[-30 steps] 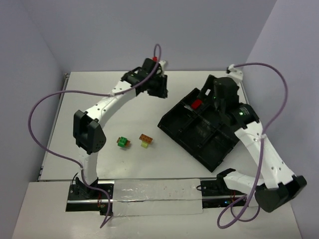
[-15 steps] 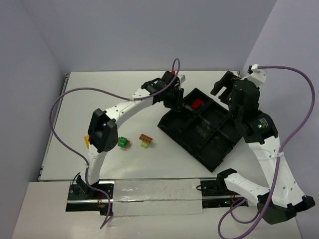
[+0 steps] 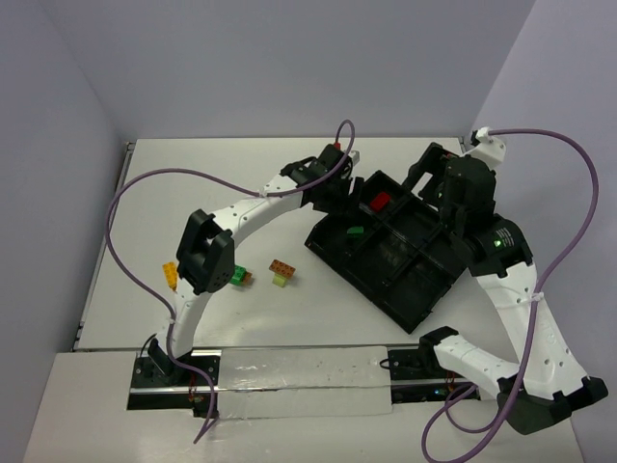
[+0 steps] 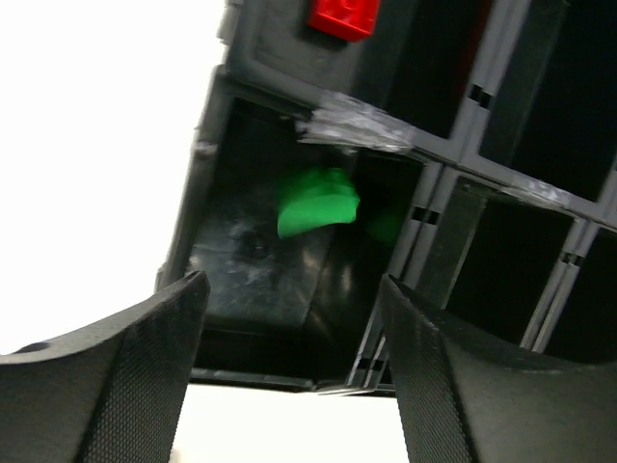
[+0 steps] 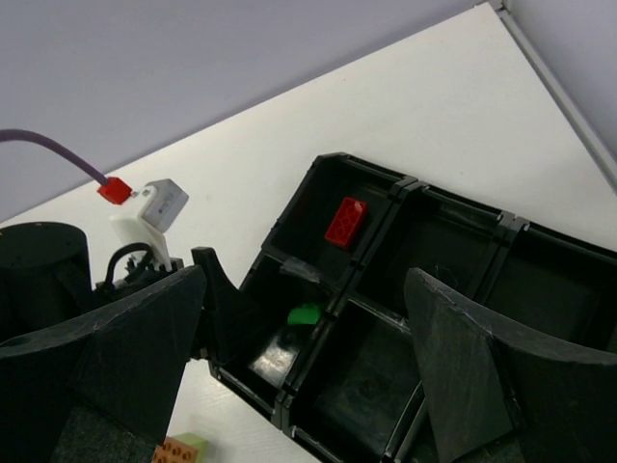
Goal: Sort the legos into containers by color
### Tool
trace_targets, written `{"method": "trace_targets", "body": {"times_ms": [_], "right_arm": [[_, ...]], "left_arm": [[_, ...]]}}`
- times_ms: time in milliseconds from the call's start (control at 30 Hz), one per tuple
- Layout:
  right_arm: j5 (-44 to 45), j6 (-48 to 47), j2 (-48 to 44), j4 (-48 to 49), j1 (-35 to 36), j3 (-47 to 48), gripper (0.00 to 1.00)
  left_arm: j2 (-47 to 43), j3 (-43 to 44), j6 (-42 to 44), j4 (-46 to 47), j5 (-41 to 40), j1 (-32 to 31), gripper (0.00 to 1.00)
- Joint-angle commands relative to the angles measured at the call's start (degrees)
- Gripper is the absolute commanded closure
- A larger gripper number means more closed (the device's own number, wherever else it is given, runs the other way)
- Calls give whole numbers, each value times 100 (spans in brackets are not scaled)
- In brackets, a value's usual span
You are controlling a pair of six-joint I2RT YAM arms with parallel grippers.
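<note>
The black divided tray (image 3: 410,282) lies at the right. A red lego (image 3: 381,201) sits in its far compartment. A green lego (image 3: 355,231) lies in the neighbouring left compartment. My left gripper (image 3: 339,200) is open and empty at the tray's left edge, and the green lego (image 4: 318,201) lies blurred just beyond its fingers. My right gripper (image 3: 427,178) is open and empty above the tray's far side, and its view shows the green lego (image 5: 305,314) and the red lego (image 5: 345,221) below. An orange-brown brick on a pale yellow-green one (image 3: 282,271), a green and orange-brown pair (image 3: 237,277) and a yellow pair (image 3: 170,274) lie on the table.
The left arm reaches across the table's middle to the tray. The tray's other compartments (image 5: 453,251) hold nothing that shows. The back wall stands close behind the tray, and the table's right edge (image 5: 569,96) runs near it.
My left gripper has moved right from the table's back to the tray's left edge, and a green lego now lies in that compartment. My right gripper has drawn back towards the tray's far side.
</note>
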Motion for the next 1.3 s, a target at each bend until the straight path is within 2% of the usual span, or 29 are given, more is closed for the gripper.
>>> {"method": "trace_targets", "body": {"times_ms": [0,100,200,267,400,467,533,667,833,967,1100,1267], "right_arm": [[-166,-71,7,65,-24,-13,9],[-336,-126,24,107,-31,-40,9],[-769,-268,124,149,-31,-92,9],[-1249,-359,258,107,-23,-111,9],[-1952,-265,510,238,-6,-306,9],[-2436,-127,633,473,86,-502,9],[-2731,-64,767,669,413,-629,10],[-2401,-218,1479,522,1591,-469,9],[-2367,-441,2603,249,2670,-348,10],[-2471,-1170,3294,380,3200,-368,10],[-2192,-1449,3872,507,3383,-128,11],[-2447,-1708,4255,949,3423,58,13]], "left_arm": [[-682,-16,173,-242,-615,-14,21],[-1139,-285,175,-427,-965,58,24],[-1961,-1237,-27,-586,-1371,186,27],[-2766,-1926,-248,-729,-1720,471,27],[-3895,-3075,-671,-1153,-1806,1193,27],[-4316,-3527,-815,-1252,-1863,1334,25],[-4529,-3945,-1022,-1333,-1864,1390,25],[-4677,-4567,-1539,-1374,-1676,1448,25],[-4788,-4760,-1466,-1718,-1866,1566,21],[-4949,-4760,-1252,-1738,-1870,2047,23],[-5062,-4461,-1361,-1843,-2284,2309,24],[-5236,-4365,-1431,-1762,-2368,2490,24]]}}
